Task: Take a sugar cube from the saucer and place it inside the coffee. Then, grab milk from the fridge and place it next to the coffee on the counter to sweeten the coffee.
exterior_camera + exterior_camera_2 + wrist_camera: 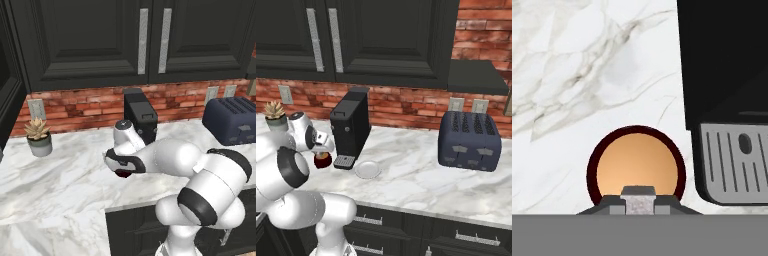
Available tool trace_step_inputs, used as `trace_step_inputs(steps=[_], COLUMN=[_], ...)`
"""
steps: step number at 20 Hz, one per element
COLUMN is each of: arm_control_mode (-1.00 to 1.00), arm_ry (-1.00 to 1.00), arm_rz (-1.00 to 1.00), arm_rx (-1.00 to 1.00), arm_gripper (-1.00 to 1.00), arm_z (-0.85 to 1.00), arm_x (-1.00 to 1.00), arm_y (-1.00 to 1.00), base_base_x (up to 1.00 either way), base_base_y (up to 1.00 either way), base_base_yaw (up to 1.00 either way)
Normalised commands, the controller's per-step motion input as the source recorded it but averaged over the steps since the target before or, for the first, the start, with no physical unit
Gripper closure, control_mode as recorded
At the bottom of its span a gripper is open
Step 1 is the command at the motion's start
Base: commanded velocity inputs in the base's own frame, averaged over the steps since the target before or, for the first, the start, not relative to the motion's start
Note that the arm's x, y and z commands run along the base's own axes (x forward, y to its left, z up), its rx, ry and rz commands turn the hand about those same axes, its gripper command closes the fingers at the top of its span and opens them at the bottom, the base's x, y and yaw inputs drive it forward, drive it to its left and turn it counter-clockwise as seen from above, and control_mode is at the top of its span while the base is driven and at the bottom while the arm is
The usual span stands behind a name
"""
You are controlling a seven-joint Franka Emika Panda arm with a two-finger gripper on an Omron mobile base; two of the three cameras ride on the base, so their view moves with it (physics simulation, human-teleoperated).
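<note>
Marble counter [421,175] runs below dark cabinets and a brick wall. Near its front edge the coffee [636,167] stands upright, mouth up, brown liquid showing, just beside the drip tray of the coffee machine [351,125]. Directly above the cup, the gripper [639,203] is closed tight on the sugar cube [640,204], a squat pale lump with no clear long axis. Right of the drip tray the saucer [367,169] lies flat.

Glossy white arm [200,185], dark joint bands
</note>
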Motion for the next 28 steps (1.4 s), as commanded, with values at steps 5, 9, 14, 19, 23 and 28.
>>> trace_step_inputs(steps=[5,9,14,19,23,28], arm_control_mode=[-1.0,-1.0,-1.0,-1.0,-1.0,-1.0], arm_ry=[0.0,0.0,0.0,-0.03,-0.19,-0.21], arm_rz=[0.0,0.0,0.0,0.0,0.0,0.0], arm_rx=[0.0,0.0,0.0,0.0,-0.07,-0.02], arm_gripper=[1.0,-1.0,-1.0,-1.0,-1.0,-1.0], arm_z=[-0.02,-0.04,0.0,0.03,0.5,0.8], arm_x=[0.0,0.0,0.0,-0.01,-0.45,-0.77], arm_y=[0.0,0.01,0.0,0.0,0.06,0.0], base_base_x=[0.0,0.0,0.0,0.0,0.0,0.0], base_base_y=[0.0,0.0,0.0,0.0,0.0,0.0], base_base_yaw=[0.0,0.0,0.0,0.0,0.0,0.0])
